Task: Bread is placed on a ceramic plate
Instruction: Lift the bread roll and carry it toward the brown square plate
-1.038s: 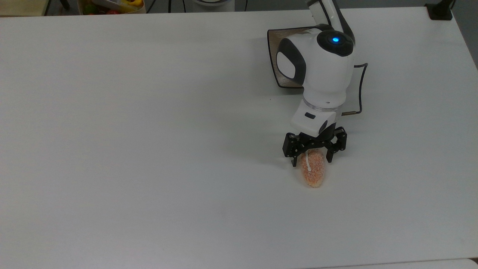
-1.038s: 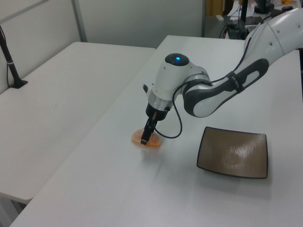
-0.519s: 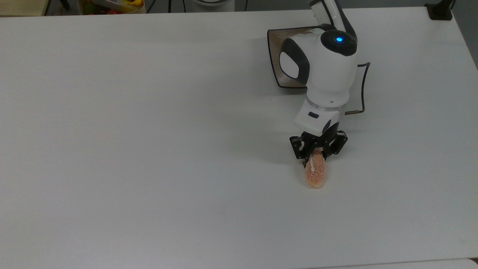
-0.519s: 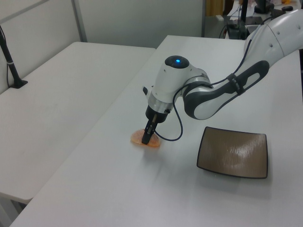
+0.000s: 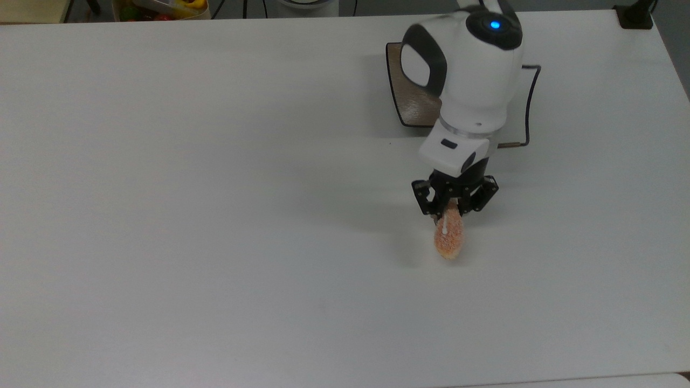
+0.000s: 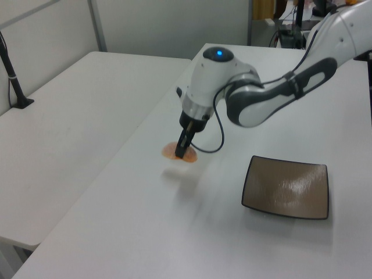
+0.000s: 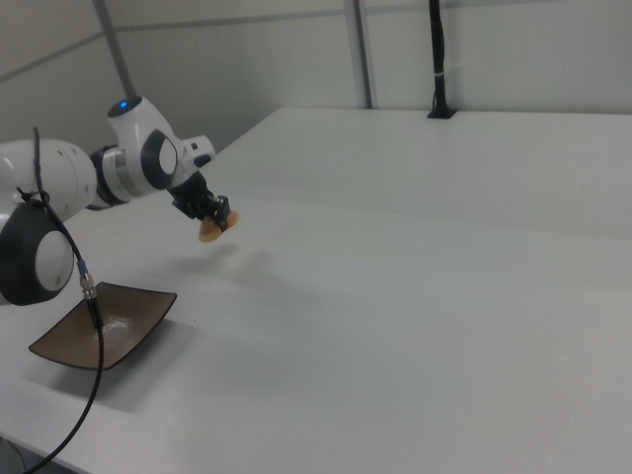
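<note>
My gripper [image 5: 452, 211] [image 6: 184, 152] [image 7: 216, 217] is shut on the middle of the bread [image 5: 448, 240] [image 6: 172, 150] [image 7: 209, 233], a small oval orange-pink roll with a thin white stripe. The bread hangs clear above the white table, with its shadow below it in the left view and the right view. The ceramic plate [image 5: 401, 91] [image 6: 286, 187] [image 7: 104, 326], square, brown and glossy, lies flat on the table apart from the bread. In the top view my arm covers much of the plate.
A black cable [image 5: 531, 102] loops off my wrist beside the plate. A bin of coloured items [image 5: 156, 8] sits past the table's far edge at the top view's upper left. A black post base [image 5: 636, 16] stands at the top view's upper right corner.
The fingers closed on the bread just a moment ago. Since then the gripper has risen with it, lifting the bread off the table.
</note>
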Robot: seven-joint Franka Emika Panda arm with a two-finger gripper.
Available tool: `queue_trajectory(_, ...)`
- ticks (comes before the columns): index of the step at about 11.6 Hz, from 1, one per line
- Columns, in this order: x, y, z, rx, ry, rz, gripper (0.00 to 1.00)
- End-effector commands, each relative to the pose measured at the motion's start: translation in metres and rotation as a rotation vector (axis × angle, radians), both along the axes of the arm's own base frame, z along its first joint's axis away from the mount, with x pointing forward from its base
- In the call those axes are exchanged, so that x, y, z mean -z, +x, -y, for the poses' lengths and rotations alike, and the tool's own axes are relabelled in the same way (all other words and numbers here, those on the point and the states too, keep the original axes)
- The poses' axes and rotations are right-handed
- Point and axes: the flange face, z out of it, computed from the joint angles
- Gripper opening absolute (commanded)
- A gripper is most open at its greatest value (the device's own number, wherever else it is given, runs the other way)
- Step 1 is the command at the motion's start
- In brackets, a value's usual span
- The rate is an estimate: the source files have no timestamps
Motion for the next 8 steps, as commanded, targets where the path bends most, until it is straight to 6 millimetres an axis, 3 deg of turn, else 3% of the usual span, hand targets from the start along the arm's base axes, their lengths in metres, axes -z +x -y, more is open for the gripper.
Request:
queue_trajectory(1, -0.057, -0.031, 0.021, 0.035, -0.04, -0.042, 0.28)
queue_trajectory(5, -0.133, -0.083, 0.051, 0.104, -0.052, -0.185, 0.28)
queue_trajectory(8, -0.17, -0.121, 0.072, 0.06, -0.058, -0.287, 0.28)
